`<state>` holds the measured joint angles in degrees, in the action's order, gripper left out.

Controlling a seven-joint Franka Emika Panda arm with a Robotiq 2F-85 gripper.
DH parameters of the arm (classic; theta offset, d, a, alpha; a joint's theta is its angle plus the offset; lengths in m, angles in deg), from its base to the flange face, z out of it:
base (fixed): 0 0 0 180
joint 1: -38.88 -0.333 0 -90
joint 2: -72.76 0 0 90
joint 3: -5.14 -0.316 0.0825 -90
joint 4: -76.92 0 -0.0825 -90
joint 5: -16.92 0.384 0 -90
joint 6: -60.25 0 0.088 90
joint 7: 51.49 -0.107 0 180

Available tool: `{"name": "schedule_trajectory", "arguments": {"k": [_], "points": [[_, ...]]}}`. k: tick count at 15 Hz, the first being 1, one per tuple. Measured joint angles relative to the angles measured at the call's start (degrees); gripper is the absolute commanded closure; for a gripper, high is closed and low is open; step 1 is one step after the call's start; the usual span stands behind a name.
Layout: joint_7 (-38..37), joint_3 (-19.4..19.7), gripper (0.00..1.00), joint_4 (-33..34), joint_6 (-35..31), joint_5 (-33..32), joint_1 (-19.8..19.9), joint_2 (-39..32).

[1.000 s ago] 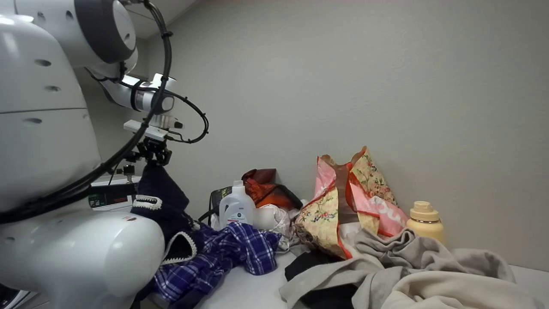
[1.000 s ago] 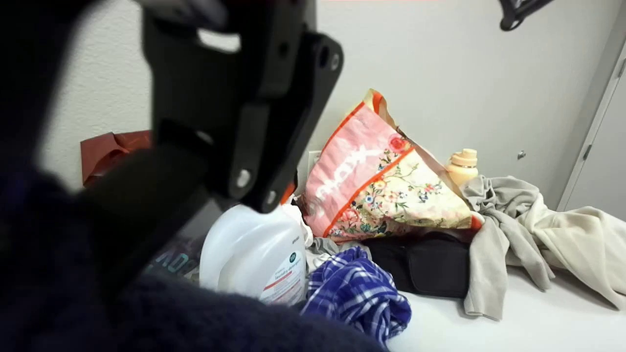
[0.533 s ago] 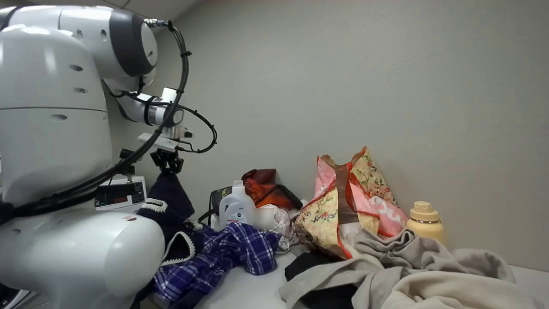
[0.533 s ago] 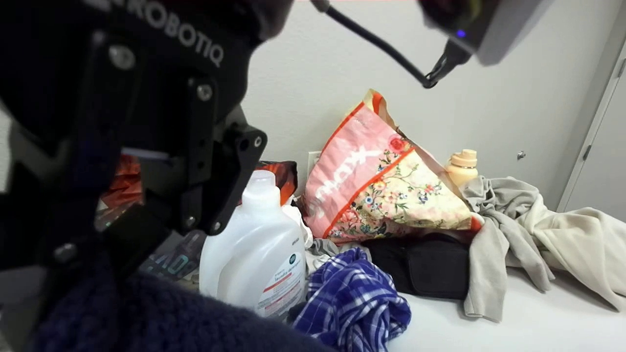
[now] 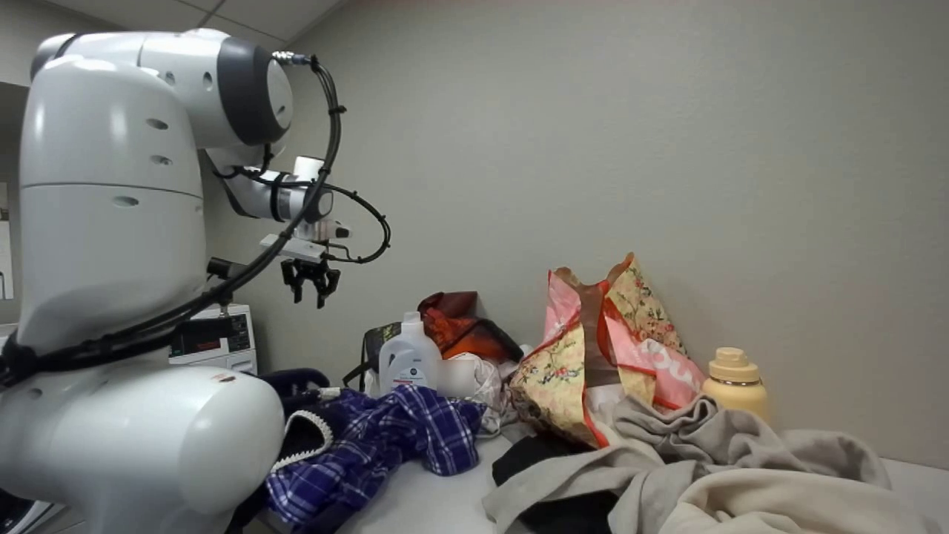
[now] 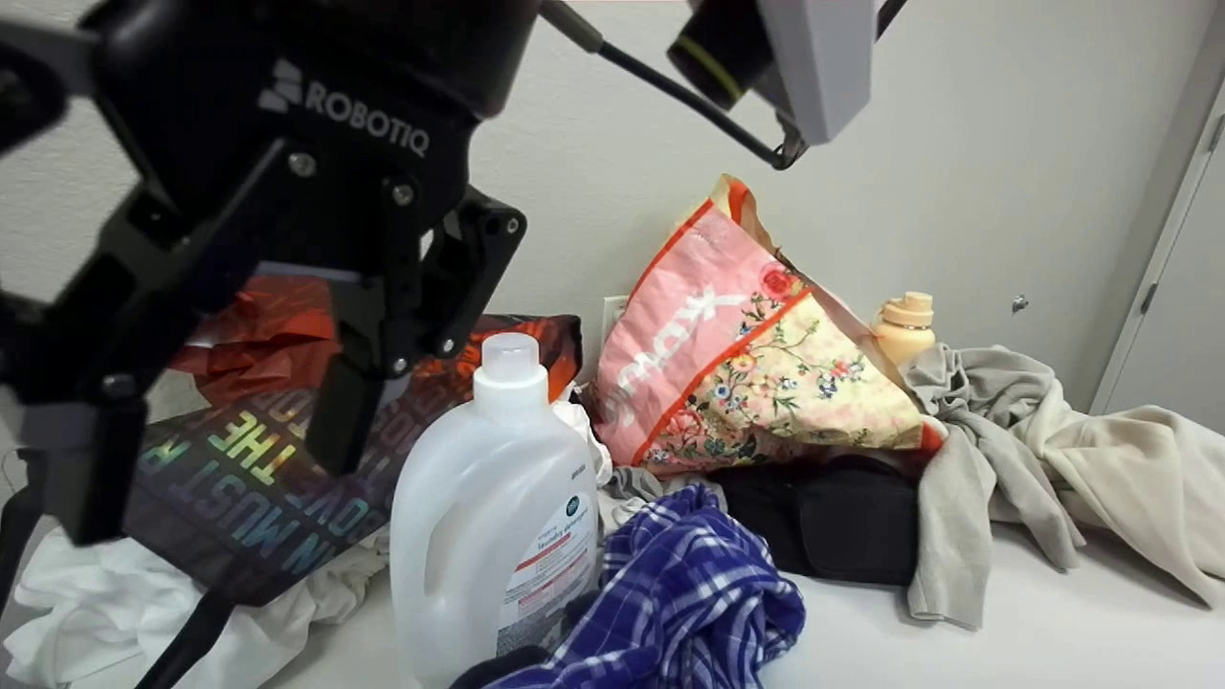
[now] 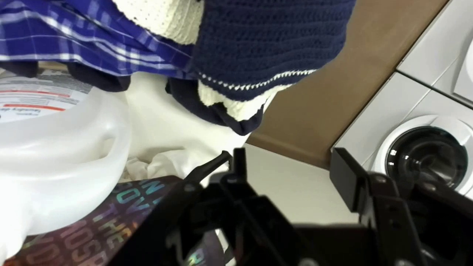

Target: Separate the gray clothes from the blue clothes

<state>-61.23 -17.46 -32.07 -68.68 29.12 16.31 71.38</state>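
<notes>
A detergent jug (image 6: 488, 517) stands upright on the tabletop (image 6: 842, 632), in front of a dark-and-orange lettered bag (image 6: 258, 488). In an exterior view, white cloth (image 6: 105, 593) lies crumpled under that bag. A pink floral bag (image 6: 737, 354) sits near the wall (image 6: 957, 191), its mouth gaping; a black item (image 6: 852, 526) lies at its foot. Just beside the floral bag, a capped yellow bottle (image 6: 904, 330) stands upright. At the edge of an exterior view is a door (image 6: 1191, 316). The wrist view shows brown floor (image 7: 314, 103) and a washer (image 7: 425, 157) with a round window.
</notes>
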Motion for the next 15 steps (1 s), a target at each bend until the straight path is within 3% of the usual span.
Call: {"name": "schedule_trajectory", "arguments": {"k": [2,8,15], "points": [[-0.91,1.16,0.0,0.25,0.2,-1.73,0.64,-0.34],[-1.83,7.14,0.0,0.29,3.86,-5.3,5.6,-0.37],[-1.45,16.22,0.0,-0.08,21.05,-6.23,14.85,4.94]]}}
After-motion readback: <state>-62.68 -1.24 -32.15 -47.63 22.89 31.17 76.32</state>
